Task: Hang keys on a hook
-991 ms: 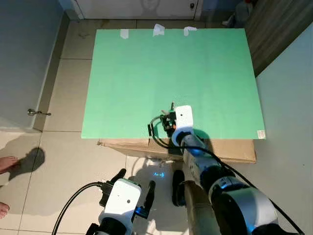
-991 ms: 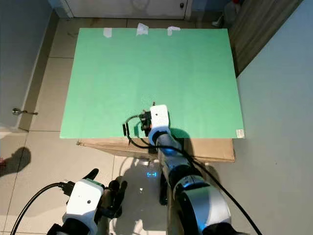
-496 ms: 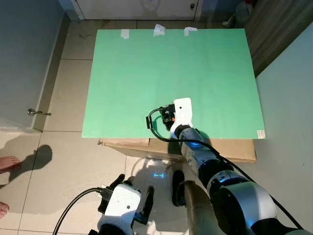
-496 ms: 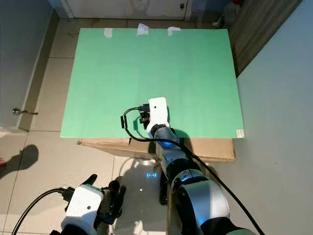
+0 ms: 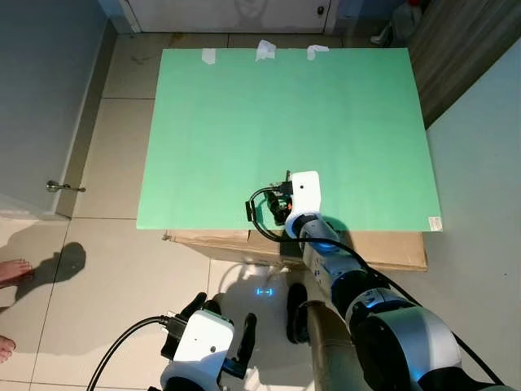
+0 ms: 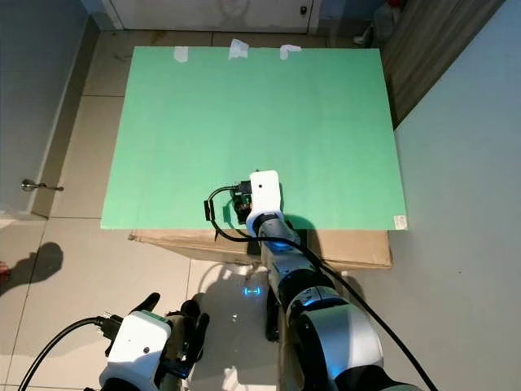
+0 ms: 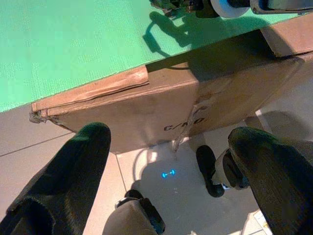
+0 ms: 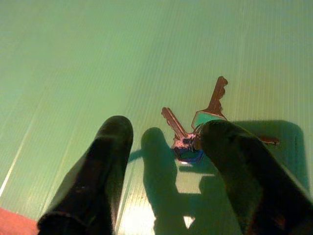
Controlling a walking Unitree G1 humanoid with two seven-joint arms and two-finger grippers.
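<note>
the keys (image 8: 195,134) lie flat on the green board (image 5: 285,106), near its front edge, with the right gripper (image 8: 171,161) poised just above them, its fingers spread and one fingertip (image 8: 230,147) overlapping the bunch. the left gripper (image 7: 171,161) is held higher than the board, out in front of its front edge and the cardboard box (image 7: 161,103), its fingers also spread apart.

Metal keys (image 8: 195,132), matt ribbed sheet (image 8: 98,58)

Pale tiled floor (image 5: 98,269) with grey grout lines; grey wall (image 5: 41,90) at left, white door base (image 5: 228,12) beyond, dark wood panel (image 5: 464,49) at right.
</note>
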